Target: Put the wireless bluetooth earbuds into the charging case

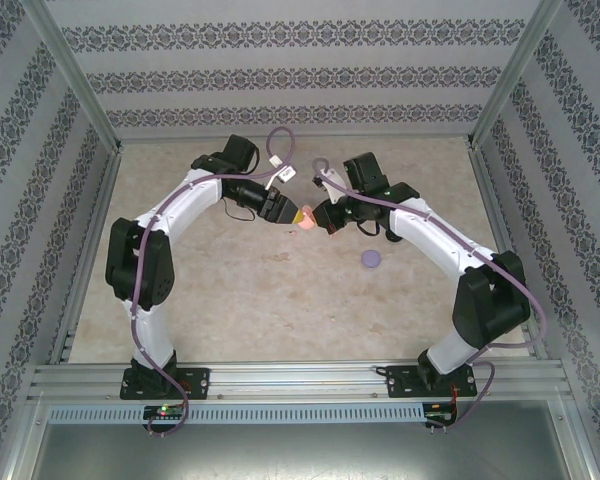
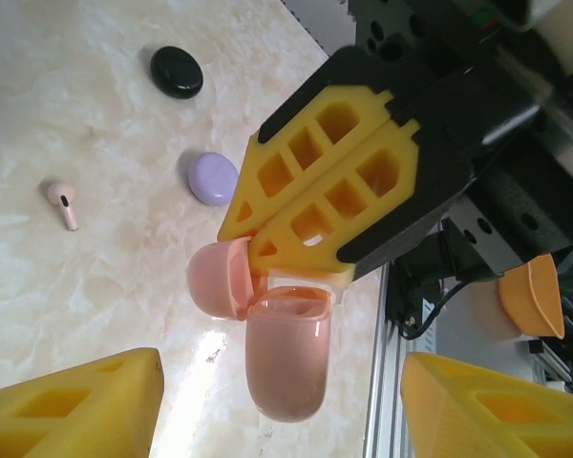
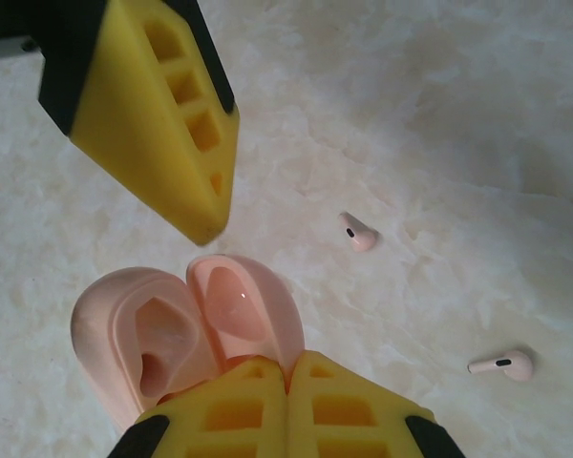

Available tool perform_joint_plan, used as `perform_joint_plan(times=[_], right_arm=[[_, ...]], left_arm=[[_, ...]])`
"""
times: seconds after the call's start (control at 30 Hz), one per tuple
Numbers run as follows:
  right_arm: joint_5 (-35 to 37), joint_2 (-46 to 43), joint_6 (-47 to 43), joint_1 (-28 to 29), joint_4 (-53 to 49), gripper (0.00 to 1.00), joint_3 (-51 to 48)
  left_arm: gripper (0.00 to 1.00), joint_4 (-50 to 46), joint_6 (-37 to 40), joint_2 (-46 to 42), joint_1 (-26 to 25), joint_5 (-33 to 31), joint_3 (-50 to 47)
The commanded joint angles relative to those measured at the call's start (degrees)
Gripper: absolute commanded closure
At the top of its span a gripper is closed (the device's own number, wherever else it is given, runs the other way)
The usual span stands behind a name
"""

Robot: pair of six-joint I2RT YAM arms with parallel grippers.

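Both grippers meet at the centre of the top view. I have the right gripper (image 3: 288,372) clenched, its tips pinched on the near edge of the pink case (image 3: 172,334). The case hangs open, lid and body splayed, and looks lifted off the table (image 3: 458,114). The left gripper (image 2: 282,358) has its jaws apart with nothing in them, and one finger (image 3: 162,124) sits upper left of the case.

Outward, two pink earbuds (image 3: 358,232) lie on the marble: one right of centre, the second earbud (image 3: 501,364) lower right, both well apart from the case. The purple case (image 2: 213,178) and black case (image 2: 177,72) are upper left in the left wrist view.

My read is that the earbuds are light, hard and glossy, so they will likely squirt from a pinch. I'd grip one across the bulb, leaving the stem free. The case shell is slick, and the thin edge hold may let it pivot.
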Motion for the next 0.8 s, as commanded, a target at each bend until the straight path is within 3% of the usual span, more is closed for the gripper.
perform_joint_plan(times=[0.0, 0.4, 0.77], right_arm=[[0.8, 1.3, -0.9, 1.0, -0.6, 1.0, 2.5], [0.5, 2.7, 0.1, 1.9, 0.4, 1.0, 3.6], [-0.2, 2.1, 0.9, 1.9, 1.4, 1.0, 3.5]], left_arm=[[0.35, -3.3, 3.2, 1.0, 0.1, 2.8, 1.3], [0.49, -4.9, 4.9, 1.8, 0.2, 5.3, 1.1], [0.5, -5.7, 5.4, 3.0, 0.2, 6.4, 0.7]])
